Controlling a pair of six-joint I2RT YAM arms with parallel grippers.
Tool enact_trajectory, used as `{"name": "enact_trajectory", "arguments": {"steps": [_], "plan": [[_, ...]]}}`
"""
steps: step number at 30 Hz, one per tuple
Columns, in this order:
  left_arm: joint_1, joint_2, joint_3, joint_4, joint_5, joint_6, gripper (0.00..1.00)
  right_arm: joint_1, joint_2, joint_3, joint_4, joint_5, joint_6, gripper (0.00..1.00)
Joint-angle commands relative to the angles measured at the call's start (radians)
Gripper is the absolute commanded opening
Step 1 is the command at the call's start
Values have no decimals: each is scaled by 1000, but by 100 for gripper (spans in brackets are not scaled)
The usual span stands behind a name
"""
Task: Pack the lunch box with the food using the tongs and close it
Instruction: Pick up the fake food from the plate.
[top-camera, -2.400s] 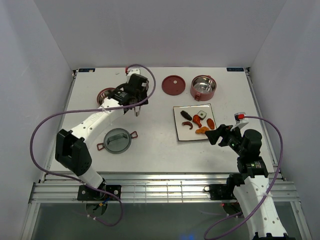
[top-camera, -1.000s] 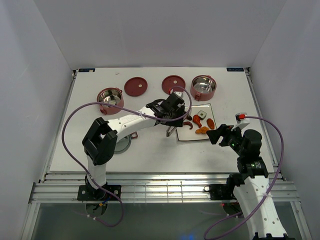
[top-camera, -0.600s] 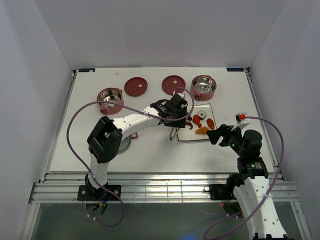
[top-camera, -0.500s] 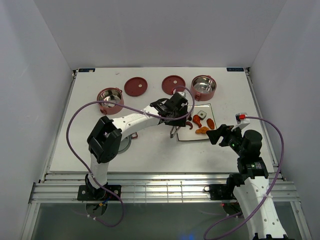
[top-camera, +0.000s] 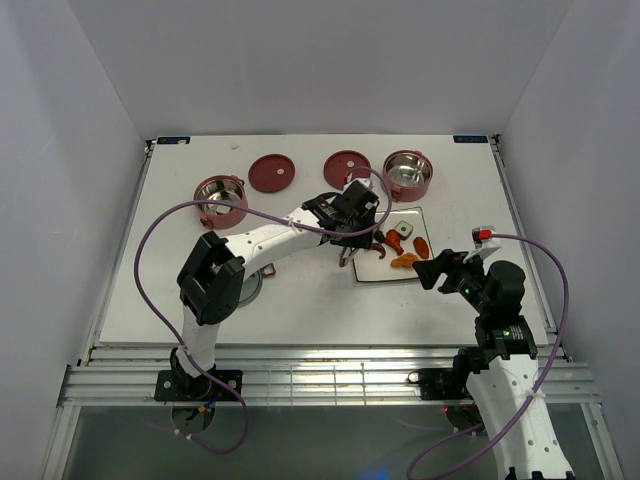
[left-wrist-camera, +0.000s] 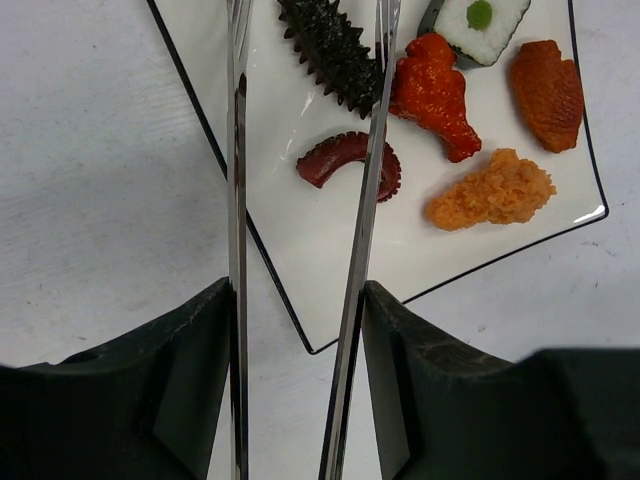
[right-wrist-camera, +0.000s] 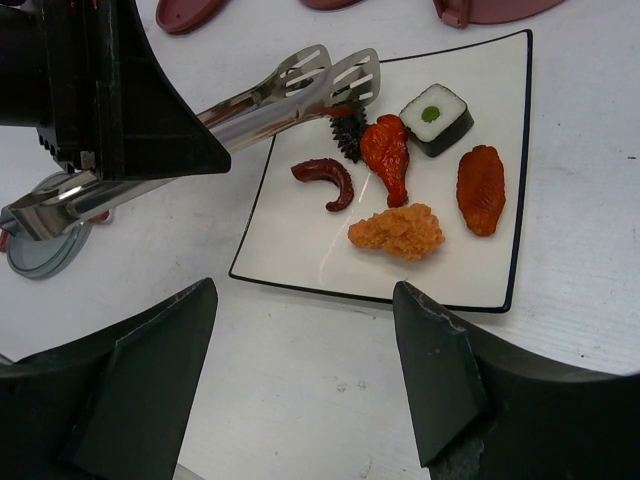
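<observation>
My left gripper (top-camera: 352, 220) (left-wrist-camera: 298, 290) is shut on the silver tongs (left-wrist-camera: 237, 150) (right-wrist-camera: 260, 100). Their open tips hover over the white plate's (top-camera: 390, 275) far-left part, above the dark stick (left-wrist-camera: 325, 45) (right-wrist-camera: 348, 140). One arm crosses the dark-red sausage (left-wrist-camera: 345, 160). The orange nugget (left-wrist-camera: 490, 190), orange slice (left-wrist-camera: 545, 92), a red-orange drumstick (left-wrist-camera: 432, 90) and the dark cube (left-wrist-camera: 480, 22) lie untouched. The lunch box stands apart as two bowls (top-camera: 220, 198) (top-camera: 407, 175). My right gripper (top-camera: 432, 270) (right-wrist-camera: 305, 290) hangs open and empty by the plate's near-right corner.
Two dark-red disc lids (top-camera: 272, 172) (top-camera: 347, 168) lie at the back between the bowls. The grey top cover (right-wrist-camera: 40, 250) lies left of the plate, partly hidden under my left arm in the top view. White walls enclose the table.
My left arm swung from the far-left bowl over to the plate with the tongs, then edged a little farther over it. The right arm has not moved.
</observation>
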Motion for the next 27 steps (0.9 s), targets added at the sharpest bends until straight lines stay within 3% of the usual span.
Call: {"name": "enact_trajectory", "arguments": {"steps": [1,27], "plan": [[-5,-33,30,-19,-23,-17,61,-1,-8,22,19,-17,-9,77],[-64,23,100,-111,-19,-95,58,-1,-51,24,15,-45,-5,77]]}}
